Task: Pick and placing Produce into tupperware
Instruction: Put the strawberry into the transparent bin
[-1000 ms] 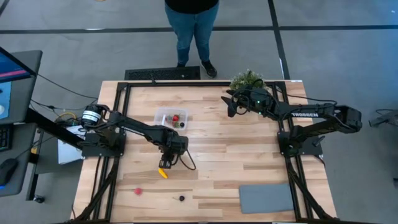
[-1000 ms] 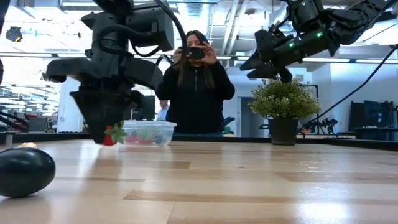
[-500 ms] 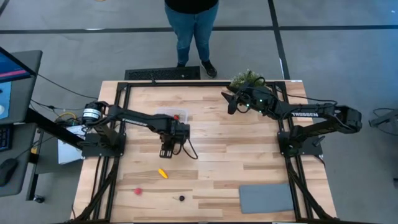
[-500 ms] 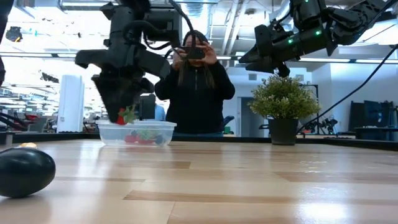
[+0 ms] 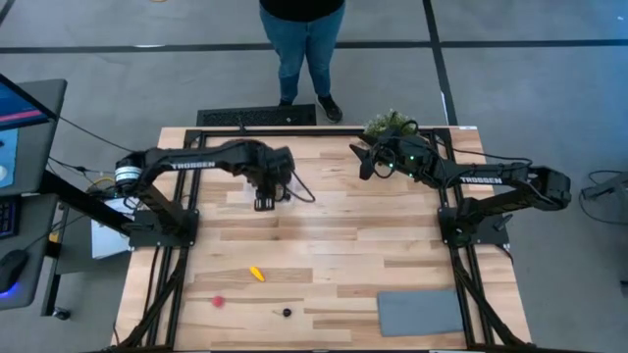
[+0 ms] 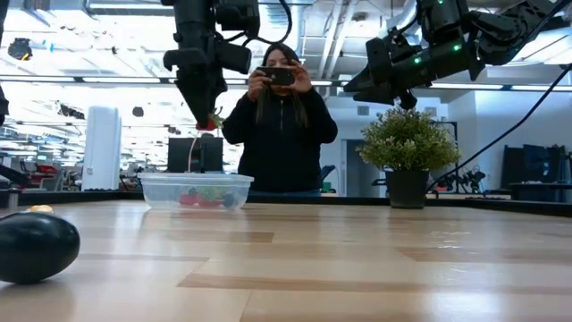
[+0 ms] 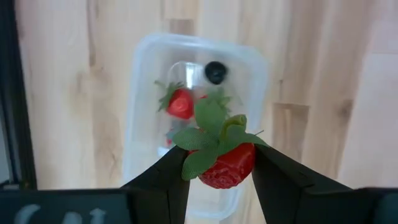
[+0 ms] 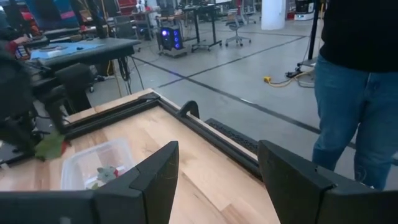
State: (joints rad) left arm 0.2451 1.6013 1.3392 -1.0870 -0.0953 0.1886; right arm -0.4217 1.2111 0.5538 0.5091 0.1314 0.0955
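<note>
I've got the left claw [image 7: 217,171] clenched on a strawberry [image 7: 227,165], pinched between the two fingers with its green leaves fanning out in front. It hangs high above the tub [image 7: 193,118], which sits straight beneath the claw on the table [image 5: 343,235]. In the wrist view the berry overlaps the tub's near end rather than its middle.

My worry is the drop. From this height, if I let go now, I judge the berry could bounce off the rim or off the pieces already inside, a second strawberry [image 7: 180,102] and a dark berry [image 7: 215,71], and roll away across the wood. The grip also looks to be on the berry's sides only, so a jerk could squeeze it out early. I'd want to come lower and centre over the tub first.

Still to fetch, well away from the claw at the table's near side: the yellow piece [image 5: 256,274], a red piece [image 5: 218,301] and another dark berry [image 5: 287,313].

The right claw [image 5: 361,163] waits open, raised by the plant [image 5: 390,125].
</note>
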